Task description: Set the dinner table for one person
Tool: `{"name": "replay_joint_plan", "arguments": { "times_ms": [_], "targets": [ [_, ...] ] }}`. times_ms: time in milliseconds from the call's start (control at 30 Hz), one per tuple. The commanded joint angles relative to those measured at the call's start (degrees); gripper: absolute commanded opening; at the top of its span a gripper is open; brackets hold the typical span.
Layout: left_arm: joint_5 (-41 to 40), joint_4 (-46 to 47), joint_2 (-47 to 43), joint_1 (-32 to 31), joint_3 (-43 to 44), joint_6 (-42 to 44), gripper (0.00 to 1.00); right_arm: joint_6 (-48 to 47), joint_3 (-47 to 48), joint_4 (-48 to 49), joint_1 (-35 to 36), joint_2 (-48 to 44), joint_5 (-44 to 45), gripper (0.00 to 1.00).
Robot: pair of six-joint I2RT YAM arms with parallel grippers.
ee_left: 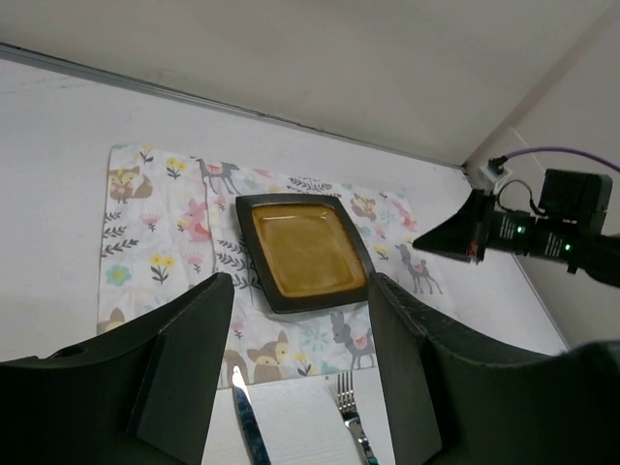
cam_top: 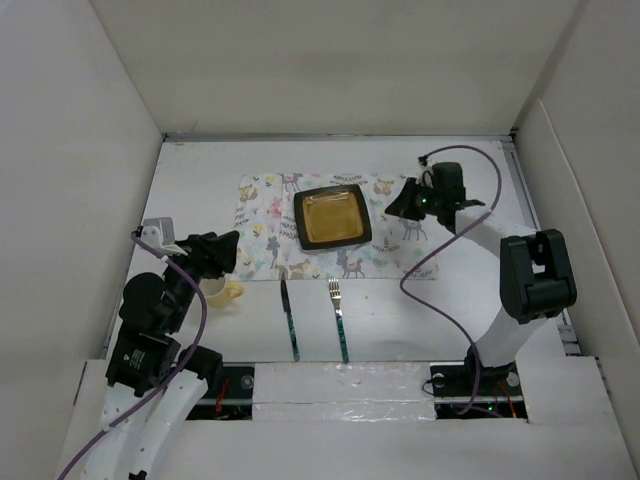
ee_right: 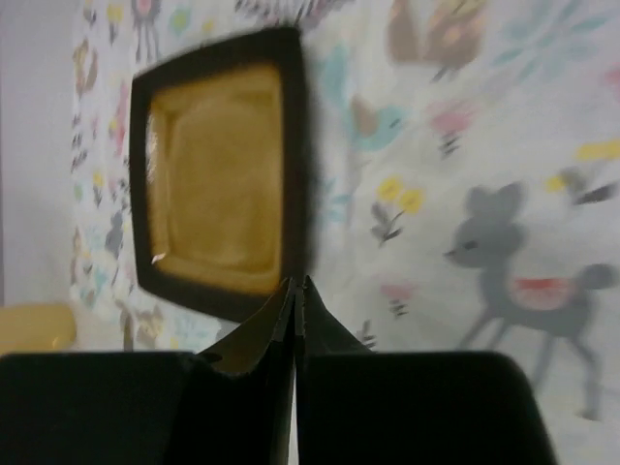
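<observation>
The dinner table (cam_top: 195, 185) is a white tabletop walled by white panels. On it lies an animal-print placemat (cam_top: 265, 225) with a square dark plate (cam_top: 332, 219) with a yellow centre on top. A knife (cam_top: 289, 322) and a fork (cam_top: 339, 320) lie side by side just in front of the mat. My right gripper (cam_top: 398, 204) hovers over the mat's right part, just right of the plate (ee_right: 218, 179); its jaws (ee_right: 295, 283) are shut with nothing between them. My left gripper (cam_top: 226, 250) stands open and empty at the near left, above a yellow cup (cam_top: 224, 291).
The left wrist view looks between its dark fingers (ee_left: 194, 358) at the plate (ee_left: 308, 250), knife (ee_left: 247, 418), fork (ee_left: 351, 415) and the right gripper (ee_left: 431, 242). White walls close the table's back and sides. A purple cable (cam_top: 440, 250) hangs by the right arm.
</observation>
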Motion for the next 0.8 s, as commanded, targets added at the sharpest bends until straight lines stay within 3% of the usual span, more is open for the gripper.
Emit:
{"name": "replay_joint_plan", "arguments": {
  "times_ms": [0, 33, 167, 767],
  "targets": [
    [0.6, 2.9, 1.4, 1.3, -0.1, 0.9, 0.54, 1.8, -5.5, 14.3, 4.9, 2.0, -6.0, 0.15],
    [0.3, 3.2, 1.4, 1.3, -0.2, 0.9, 0.54, 1.9, -5.5, 15.4, 5.7, 2.9, -6.1, 0.27],
    [0.1, 3.2, 2.7, 1.3, -0.1, 0.9, 0.54, 5.0, -4.2, 20.6, 7.3, 7.2, -7.4, 0.34],
    [-0.5, 3.4, 4.7, 1.3, 0.0, 0.9, 0.54, 2.9, -3.9, 19.0, 6.2, 12.4, -4.6, 0.36]
  ]
}}
